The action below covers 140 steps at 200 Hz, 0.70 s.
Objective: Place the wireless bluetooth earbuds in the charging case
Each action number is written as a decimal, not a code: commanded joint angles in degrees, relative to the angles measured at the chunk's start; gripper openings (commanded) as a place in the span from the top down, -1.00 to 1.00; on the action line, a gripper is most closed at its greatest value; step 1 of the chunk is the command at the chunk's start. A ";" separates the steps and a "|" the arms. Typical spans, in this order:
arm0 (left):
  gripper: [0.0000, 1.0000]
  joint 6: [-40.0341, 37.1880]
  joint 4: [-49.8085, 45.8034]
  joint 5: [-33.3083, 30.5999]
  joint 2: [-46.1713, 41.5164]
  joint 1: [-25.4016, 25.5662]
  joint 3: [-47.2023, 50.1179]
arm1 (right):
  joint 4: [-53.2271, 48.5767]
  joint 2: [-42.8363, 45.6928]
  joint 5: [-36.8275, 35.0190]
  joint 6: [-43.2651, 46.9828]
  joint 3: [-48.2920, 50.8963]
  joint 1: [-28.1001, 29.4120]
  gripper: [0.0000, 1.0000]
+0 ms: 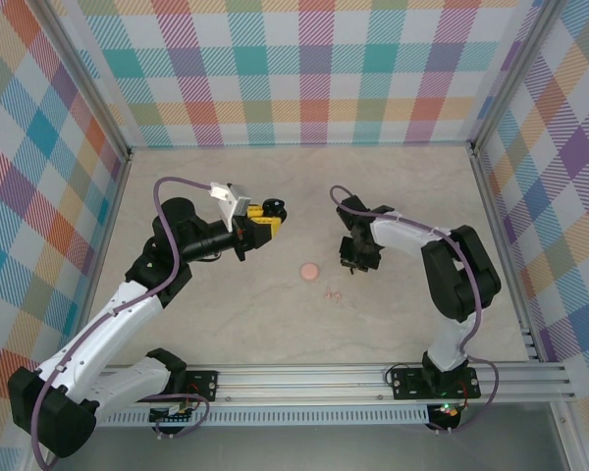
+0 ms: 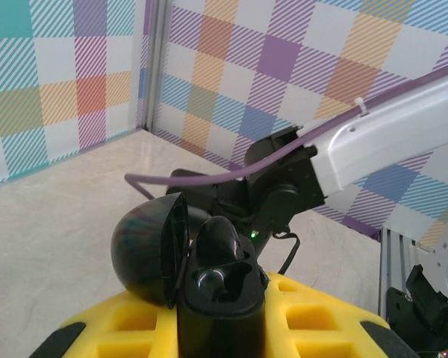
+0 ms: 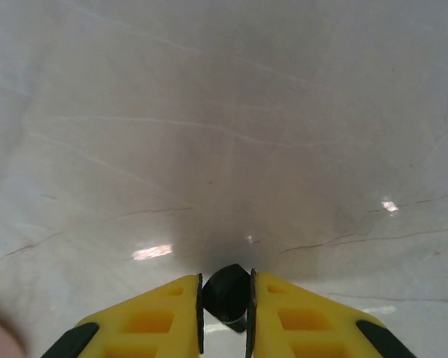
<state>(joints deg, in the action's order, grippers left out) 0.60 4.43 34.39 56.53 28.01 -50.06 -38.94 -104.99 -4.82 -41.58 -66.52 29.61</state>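
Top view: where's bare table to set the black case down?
Free: the table along the back wall, and the strip between the pink earbuds and the rail. Crowded: the middle, where the pink case lies between left gripper and right gripper.

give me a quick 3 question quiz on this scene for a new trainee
1. True or false: the black charging case held in the left gripper has its lid open.
2. What is the right gripper pinching? A) a black earbud B) a pink earbud C) nothing
3. What colour is the round case lying on the table between the arms?

Key: 1 true; 2 A; 3 pink
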 commanded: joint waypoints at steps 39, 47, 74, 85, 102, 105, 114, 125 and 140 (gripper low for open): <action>0.63 0.45 -0.03 -0.29 -0.13 -0.45 -0.55 | -5.60 -3.16 -1.34 4.55 -3.63 -0.45 0.31; 0.63 0.39 -0.03 -0.33 -0.23 -0.45 -0.53 | -6.31 -3.47 -1.00 6.86 -4.27 -0.49 0.24; 0.63 0.13 -0.34 -0.47 -0.44 -0.44 -0.56 | -9.65 -5.32 -0.96 14.76 -7.52 -0.75 0.06; 0.63 0.14 -0.28 -0.51 -0.51 -0.50 -0.53 | -10.26 -6.11 0.11 18.27 -8.60 -0.99 0.04; 0.63 0.14 -0.38 -0.47 -0.46 -0.45 -0.56 | -12.09 -7.76 1.29 22.15 -10.46 -1.33 0.04; 0.63 0.12 -0.28 -0.47 -0.52 -0.47 -0.56 | -12.42 -8.10 1.38 22.67 -10.86 -1.44 0.03; 0.63 0.15 -0.38 -0.46 -0.52 -0.46 -0.52 | -13.32 -8.92 1.23 23.75 -11.76 -1.57 0.03; 0.63 0.14 -0.47 -0.51 -0.54 -0.47 -0.56 | -13.93 -9.75 1.54 24.59 -12.51 -1.66 0.04; 0.63 0.10 -0.43 -0.56 -0.56 -0.48 -0.57 | -14.26 -10.36 2.23 24.98 -13.10 -1.74 0.05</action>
<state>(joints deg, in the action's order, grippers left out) 0.58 4.16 33.78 56.51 28.03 -50.06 -49.93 -113.34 -4.23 -21.37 -77.67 28.21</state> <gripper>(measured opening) 0.223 0.481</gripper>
